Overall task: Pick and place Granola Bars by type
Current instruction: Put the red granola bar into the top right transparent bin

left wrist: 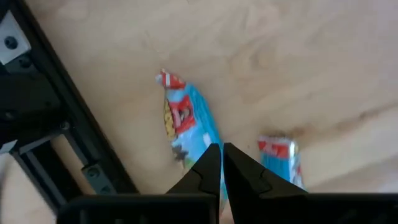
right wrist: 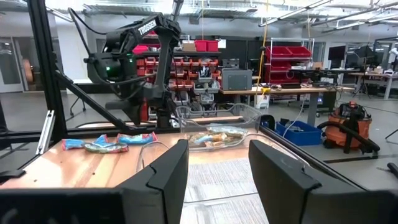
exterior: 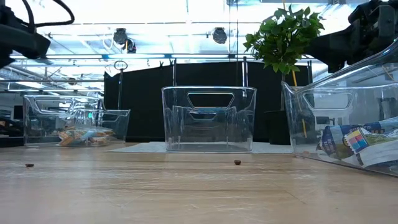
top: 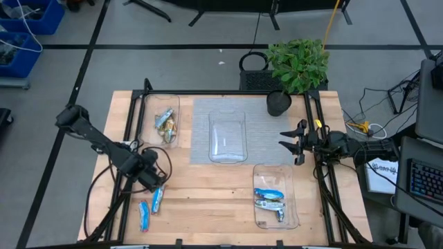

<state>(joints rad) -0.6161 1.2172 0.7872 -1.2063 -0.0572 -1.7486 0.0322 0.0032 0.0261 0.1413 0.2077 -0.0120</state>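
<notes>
Hovering with fingers together, left gripper [left wrist: 222,149] over two blue bars [top: 157,200] on bare table [top: 208,200] near front-left. Light, crinkly, slippery; best pinched mid-length across the width. Right gripper [top: 293,142] waiting, fingers apart.

Blue granola bars [top: 151,208] flat on table.

You see two dark, matte-black jointed arms. The left arm [top: 104,144] trails looped black cables; white lettering marks its link. The right arm [top: 346,146] ends in flat, angular black fingers [right wrist: 163,177].
</notes>
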